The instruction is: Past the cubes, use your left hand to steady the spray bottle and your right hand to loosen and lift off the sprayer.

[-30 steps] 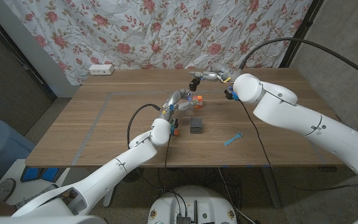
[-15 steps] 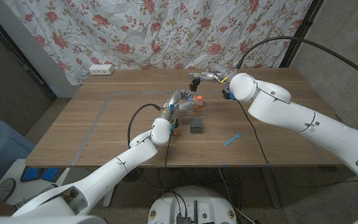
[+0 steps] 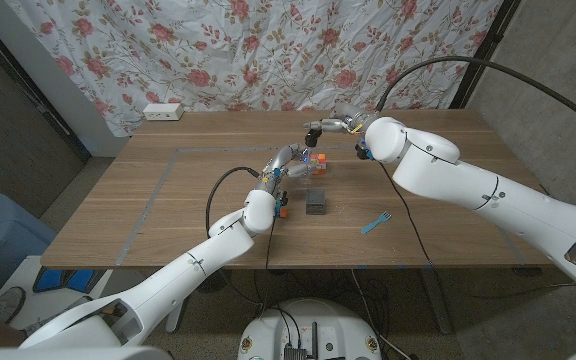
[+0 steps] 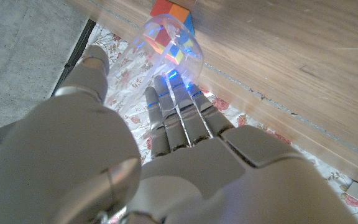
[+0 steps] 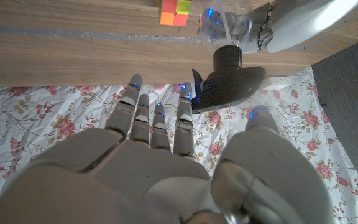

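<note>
Both robot hands — left robot hand (image 4: 166, 149) around bottle (image 4: 166, 46)

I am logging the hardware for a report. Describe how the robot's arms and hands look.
Both arms have smooth, glossy white rounded shells, with black cables running along them. The left hand and right hand are pale grey, with segmented fingers whose tips glow with small blue lights.

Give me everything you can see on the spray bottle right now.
The spray bottle has a clear plastic body that shows the colored cube through it, and a black sprayer with a collar and trigger head. It stands beside the cubes on the wooden table. The left hand holds the body. The right hand is at the sprayer, fingers around it; whether it is unscrewed I can't tell.
</note>
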Controlling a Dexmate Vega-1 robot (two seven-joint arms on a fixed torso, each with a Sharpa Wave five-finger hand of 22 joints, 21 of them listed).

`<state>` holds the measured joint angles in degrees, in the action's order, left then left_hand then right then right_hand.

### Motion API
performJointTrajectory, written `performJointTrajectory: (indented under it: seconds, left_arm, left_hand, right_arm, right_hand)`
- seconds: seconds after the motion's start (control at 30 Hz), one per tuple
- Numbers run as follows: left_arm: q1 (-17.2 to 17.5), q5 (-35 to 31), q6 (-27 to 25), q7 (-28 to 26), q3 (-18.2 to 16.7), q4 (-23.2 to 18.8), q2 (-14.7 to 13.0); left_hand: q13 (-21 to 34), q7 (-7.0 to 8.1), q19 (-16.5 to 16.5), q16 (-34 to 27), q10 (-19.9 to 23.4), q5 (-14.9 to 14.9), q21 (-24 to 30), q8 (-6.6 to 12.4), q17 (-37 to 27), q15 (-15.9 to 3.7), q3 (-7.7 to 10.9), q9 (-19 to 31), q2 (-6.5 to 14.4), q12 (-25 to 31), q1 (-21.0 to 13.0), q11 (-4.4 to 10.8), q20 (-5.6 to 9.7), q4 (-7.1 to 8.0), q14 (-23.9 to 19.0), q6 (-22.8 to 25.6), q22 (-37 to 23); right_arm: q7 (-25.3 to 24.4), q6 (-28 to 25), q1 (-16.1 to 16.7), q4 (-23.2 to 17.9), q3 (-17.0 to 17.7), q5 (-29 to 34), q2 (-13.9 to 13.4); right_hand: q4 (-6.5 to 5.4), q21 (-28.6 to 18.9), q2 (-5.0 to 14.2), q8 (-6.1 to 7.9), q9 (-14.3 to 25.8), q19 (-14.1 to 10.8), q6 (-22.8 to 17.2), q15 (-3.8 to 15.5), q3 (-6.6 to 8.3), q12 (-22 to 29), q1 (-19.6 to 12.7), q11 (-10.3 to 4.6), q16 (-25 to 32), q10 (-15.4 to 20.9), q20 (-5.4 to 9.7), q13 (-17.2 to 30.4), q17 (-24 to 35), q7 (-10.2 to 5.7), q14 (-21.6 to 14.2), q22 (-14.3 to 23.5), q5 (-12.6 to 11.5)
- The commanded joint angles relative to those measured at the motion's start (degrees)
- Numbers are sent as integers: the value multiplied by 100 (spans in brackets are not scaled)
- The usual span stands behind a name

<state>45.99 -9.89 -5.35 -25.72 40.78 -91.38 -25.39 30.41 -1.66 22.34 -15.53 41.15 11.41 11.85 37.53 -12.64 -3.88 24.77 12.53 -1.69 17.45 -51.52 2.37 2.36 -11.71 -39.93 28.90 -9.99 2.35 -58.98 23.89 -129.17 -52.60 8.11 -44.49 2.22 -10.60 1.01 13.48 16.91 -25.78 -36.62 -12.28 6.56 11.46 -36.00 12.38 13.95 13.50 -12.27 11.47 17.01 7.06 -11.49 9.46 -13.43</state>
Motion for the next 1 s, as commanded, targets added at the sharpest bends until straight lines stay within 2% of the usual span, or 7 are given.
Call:
performJointTrajectory:
  seconds: [0.03,0.13,0.17,0.47,0.6,0.67,1.0]
  left_arm:
    - [16,0,-32,-20,12,-44,8]
    - [26,-1,-12,-29,15,-49,8]
    - [33,-6,-40,-35,15,-65,10]
    - [48,-17,48,-53,29,-55,6]
    - [54,-29,4,-57,31,-76,13]
    - [53,-26,38,-57,32,-64,14]
    - [50,-26,61,-58,34,-48,28]
  left_hand:
    - [32,197,61,5,522,-15,2,22,-28,-594,231,-1,977,1,519,460,267,195,-47,849,-26]
    - [34,194,61,7,515,-15,2,20,-27,-595,234,-1,980,-3,526,459,268,198,-49,848,-26]
    - [35,198,61,8,513,-15,2,19,-27,-594,235,-1,979,-5,528,464,268,197,-49,846,-26]
    - [41,198,61,10,521,-15,1,17,-31,-586,243,-2,983,-7,532,464,265,190,-47,851,-26]
    - [44,192,62,11,516,-16,1,16,-33,-587,246,-2,990,-12,538,463,265,193,-45,853,-26]
    - [45,191,59,12,513,-16,0,16,-31,-586,248,-2,988,-14,540,461,264,192,-50,855,-26]
    - [52,181,61,11,529,-17,1,13,-39,-586,257,-2,1006,-14,550,464,263,196,-48,857,-27]
  right_arm:
    - [5,-180,-117,0,-160,39,16]
    - [8,-221,-134,-29,-183,36,3]
    - [4,-234,-133,-40,-182,31,1]
    - [83,-241,-184,-108,-194,-62,-66]
    - [60,-222,-165,-132,-159,-101,-78]
    - [35,-191,-131,-144,-112,-136,-82]
    - [35,-16,-29,-141,90,-355,-109]
  right_hand:
    - [151,-35,61,51,39,-82,10,-14,98,24,-223,1,-7,17,-1,12,-6,-37,-39,32,-58]
    - [188,-36,75,53,44,-89,13,-14,122,24,-263,2,-8,18,-1,12,-8,-44,-44,31,-64]
    - [287,-36,100,61,53,-104,16,-7,184,24,-387,-1,-13,22,1,11,-15,-54,-45,30,-83]
    - [567,-28,81,44,83,-134,129,-9,318,10,-699,0,-41,-11,-3,9,-41,-83,-28,27,-64]
    - [614,-27,96,45,89,-137,137,-9,355,9,-773,-1,-44,-15,-4,9,-45,-88,-27,27,-61]
    - [710,-25,182,54,104,-150,139,-6,473,9,-973,-3,-47,-22,-1,9,-52,-98,-24,27,-85]
    - [758,-20,280,55,121,-149,151,-7,599,10,-1172,-3,-47,-27,-2,9,-57,-134,-22,26,-166]
